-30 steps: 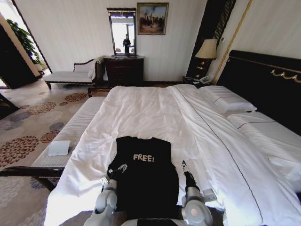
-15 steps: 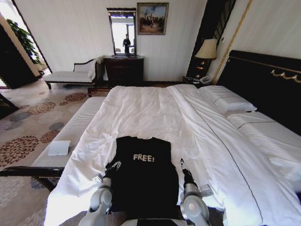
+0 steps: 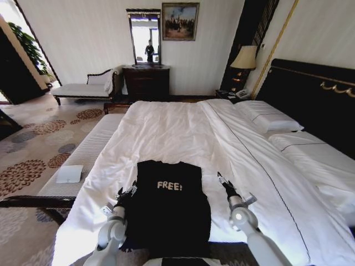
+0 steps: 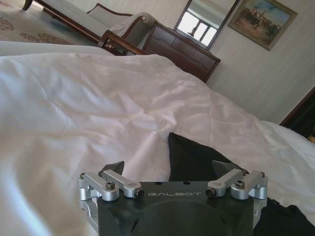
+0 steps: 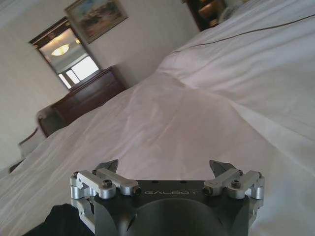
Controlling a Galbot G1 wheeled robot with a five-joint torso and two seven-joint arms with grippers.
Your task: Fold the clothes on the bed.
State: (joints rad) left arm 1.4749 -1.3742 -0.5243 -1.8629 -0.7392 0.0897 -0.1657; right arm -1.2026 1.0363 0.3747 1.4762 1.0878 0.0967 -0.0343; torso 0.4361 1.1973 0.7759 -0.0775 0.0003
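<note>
Black T-shirt flat — left gripper, right gripper flanking, open.

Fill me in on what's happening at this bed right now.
A two-armed robot is working on a black T-shirt laid flat on the white bed, lettering up. Its left gripper hangs open at the shirt's left edge; its right gripper is open over the duvet, off the shirt's right side. Neither is holding any cloth.
</note>
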